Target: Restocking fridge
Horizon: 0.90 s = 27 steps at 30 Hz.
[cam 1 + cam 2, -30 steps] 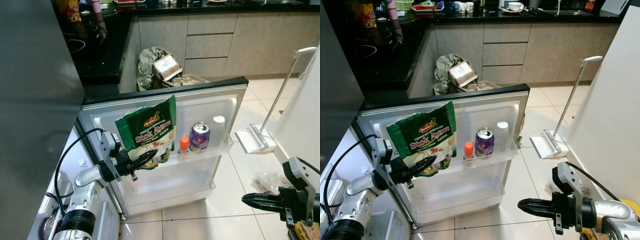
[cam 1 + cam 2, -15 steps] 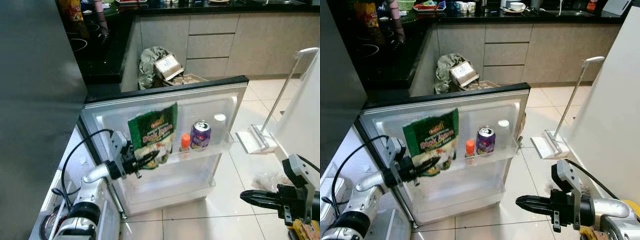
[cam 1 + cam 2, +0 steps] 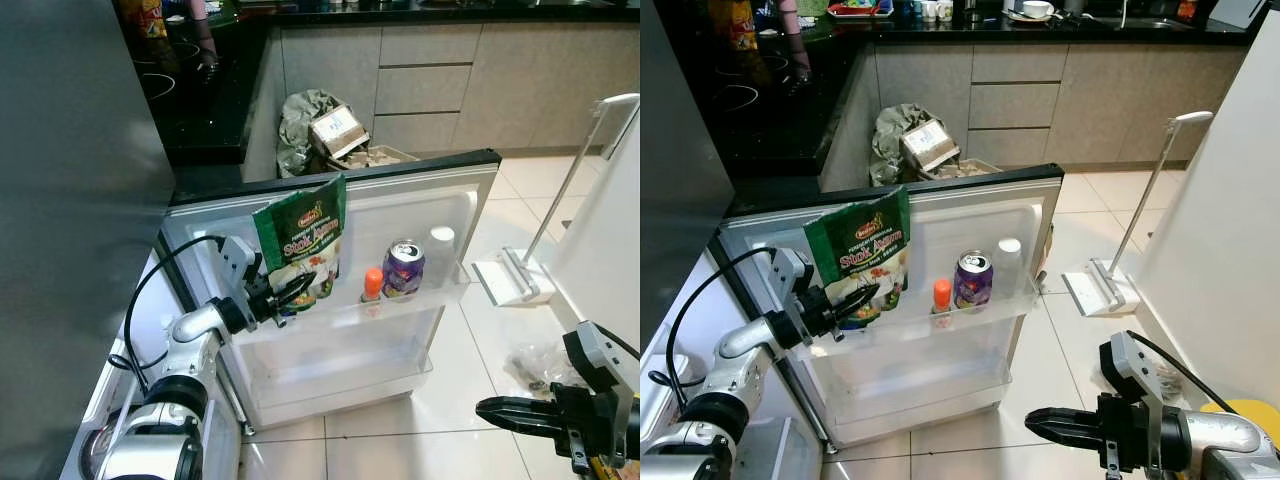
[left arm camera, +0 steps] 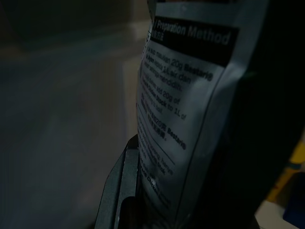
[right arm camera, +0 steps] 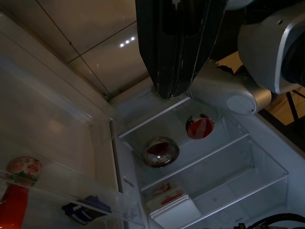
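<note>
Left gripper (image 3: 300,291) clamps a green bag (image 3: 301,240) at the open fridge door (image 3: 420,215).

Eye views: the bag stands upright at the left end of the door shelf (image 3: 400,304), with a small orange-capped bottle (image 3: 372,284), a purple can (image 3: 404,268) and a white-capped bottle (image 3: 440,246) to its right. The right gripper (image 3: 1060,428) hangs low over the floor tiles, fingers pressed together.
Left wrist view: the bag's printed back (image 4: 186,114) lies against a dark finger (image 4: 121,191).
Right wrist view: the closed black fingers (image 5: 176,43) point toward fridge shelves holding a metal bowl, a red-and-white item and a white container.
</note>
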### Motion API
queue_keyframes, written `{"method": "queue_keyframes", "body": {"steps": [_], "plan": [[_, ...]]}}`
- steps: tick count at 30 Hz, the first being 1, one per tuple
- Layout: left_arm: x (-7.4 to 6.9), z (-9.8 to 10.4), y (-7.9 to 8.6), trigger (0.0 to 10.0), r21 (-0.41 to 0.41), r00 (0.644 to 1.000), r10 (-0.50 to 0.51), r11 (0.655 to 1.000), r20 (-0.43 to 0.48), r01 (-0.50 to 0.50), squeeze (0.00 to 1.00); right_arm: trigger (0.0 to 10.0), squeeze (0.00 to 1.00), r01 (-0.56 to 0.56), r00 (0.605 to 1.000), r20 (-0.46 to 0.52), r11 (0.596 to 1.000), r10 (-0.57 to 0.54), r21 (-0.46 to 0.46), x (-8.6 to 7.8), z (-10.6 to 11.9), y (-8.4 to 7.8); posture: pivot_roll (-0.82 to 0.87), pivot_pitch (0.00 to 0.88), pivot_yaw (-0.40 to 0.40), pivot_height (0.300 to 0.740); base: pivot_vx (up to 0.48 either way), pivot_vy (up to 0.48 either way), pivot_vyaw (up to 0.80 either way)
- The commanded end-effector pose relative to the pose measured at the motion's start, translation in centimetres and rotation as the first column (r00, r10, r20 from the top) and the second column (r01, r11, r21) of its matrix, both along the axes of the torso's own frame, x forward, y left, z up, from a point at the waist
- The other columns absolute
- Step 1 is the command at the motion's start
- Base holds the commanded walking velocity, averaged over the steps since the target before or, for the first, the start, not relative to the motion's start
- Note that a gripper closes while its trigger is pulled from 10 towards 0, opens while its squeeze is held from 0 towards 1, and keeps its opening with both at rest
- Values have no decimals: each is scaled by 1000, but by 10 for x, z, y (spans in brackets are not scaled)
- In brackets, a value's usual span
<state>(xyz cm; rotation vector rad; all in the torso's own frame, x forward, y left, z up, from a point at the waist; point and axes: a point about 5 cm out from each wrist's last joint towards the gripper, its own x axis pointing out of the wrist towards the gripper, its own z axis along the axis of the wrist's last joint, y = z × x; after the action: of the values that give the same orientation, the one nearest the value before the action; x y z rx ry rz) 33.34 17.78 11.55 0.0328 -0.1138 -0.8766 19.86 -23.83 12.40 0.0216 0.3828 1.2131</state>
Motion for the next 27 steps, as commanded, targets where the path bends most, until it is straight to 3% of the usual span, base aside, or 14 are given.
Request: {"method": "queue_keyframes", "body": {"steps": [1, 12, 13, 20, 27], "plan": [[4, 9, 7, 10000, 47, 999, 2, 999, 37, -4, 0, 10000, 0, -8, 1000, -8, 1000, 8, 0, -3, 3, 2, -127, 0, 5, 740, 0, 0, 0], [14, 18, 6, 10000, 119, 997, 37, 992, 65, -44, 0, 10000, 0, -3, 1000, -21, 1000, 4, 15, -17, 4, 8, -152, 0, 26, 740, 0, 0, 0], [16, 17, 3, 10000, 158, 998, 26, 987, 59, -35, 0, 10000, 0, 1, 1000, -21, 1000, -1, 13, -19, 6, 7, -164, 0, 37, 740, 0, 0, 0], [16, 12, -2, 10000, 183, 999, 6, 983, 32, -12, 0, 10000, 0, 11, 1000, -17, 1000, -11, 12, -21, 8, 7, -174, 0, 41, 740, 0, 0, 0], [17, 6, 3, 10000, 187, 998, 70, 980, -3, -68, 0, 10000, 0, 24, 1000, -19, 1000, -23, 10, -25, 11, 7, -185, 0, 47, 740, 0, 0, 0]]}}
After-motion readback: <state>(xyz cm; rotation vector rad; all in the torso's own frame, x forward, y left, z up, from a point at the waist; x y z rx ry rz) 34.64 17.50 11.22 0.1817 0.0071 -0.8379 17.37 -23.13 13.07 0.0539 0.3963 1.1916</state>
